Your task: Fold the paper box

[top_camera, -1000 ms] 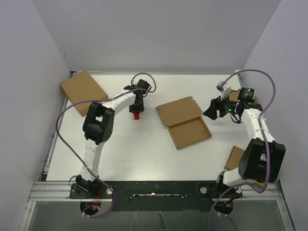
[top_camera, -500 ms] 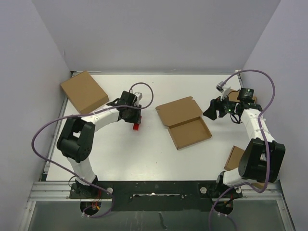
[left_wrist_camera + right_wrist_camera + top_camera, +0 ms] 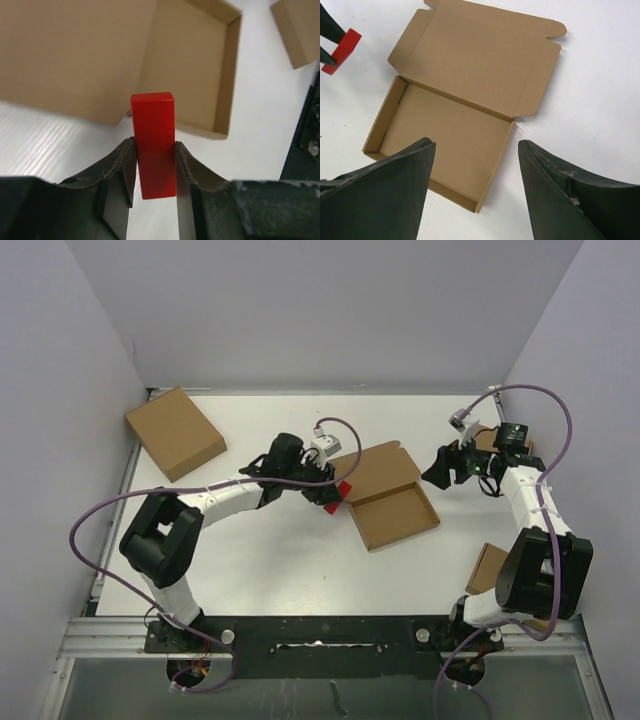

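Left gripper [image 3: 154,146] pinches the block [image 3: 153,125] at the box [image 3: 455,125] edge; released here it could clip the wall and land outside; right gripper [image 3: 475,145] hangs spread.

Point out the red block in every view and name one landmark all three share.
Top external: the red block shows near the centre, by the left edge of the open cardboard box.
Left wrist: the red block stands mid-frame, clamped between the jaws, with the box behind it.
Right wrist: the red block is at the far upper left, and the box fills the middle.
Shared landmark: the open cardboard box.
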Robot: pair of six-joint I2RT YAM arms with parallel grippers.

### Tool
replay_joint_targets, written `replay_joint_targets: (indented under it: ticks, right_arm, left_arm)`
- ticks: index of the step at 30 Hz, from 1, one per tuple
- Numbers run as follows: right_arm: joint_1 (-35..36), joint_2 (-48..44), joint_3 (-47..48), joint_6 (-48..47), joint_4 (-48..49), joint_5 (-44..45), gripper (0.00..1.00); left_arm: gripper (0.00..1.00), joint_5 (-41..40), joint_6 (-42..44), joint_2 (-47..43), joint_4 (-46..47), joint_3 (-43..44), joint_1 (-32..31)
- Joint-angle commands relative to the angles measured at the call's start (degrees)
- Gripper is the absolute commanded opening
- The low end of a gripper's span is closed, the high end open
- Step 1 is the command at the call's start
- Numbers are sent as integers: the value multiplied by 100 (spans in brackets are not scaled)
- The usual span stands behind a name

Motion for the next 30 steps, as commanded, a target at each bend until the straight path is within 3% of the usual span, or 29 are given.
replay_joint_targets:
  ticks: [1,12,30]
  right_arm:
    - [-84,-182,12,51,165,-225,69]
    - [-444,-218,-31,386,393,217,69]
    - [-737,-201,-68,524,482,256,69]
  left_arm:
    - [9,534,198,438,699,839,-420]
    - [9,534,258,1735,157,2392,-1152]
    - [23,-367,900,3158,-2081,4311,-1554]
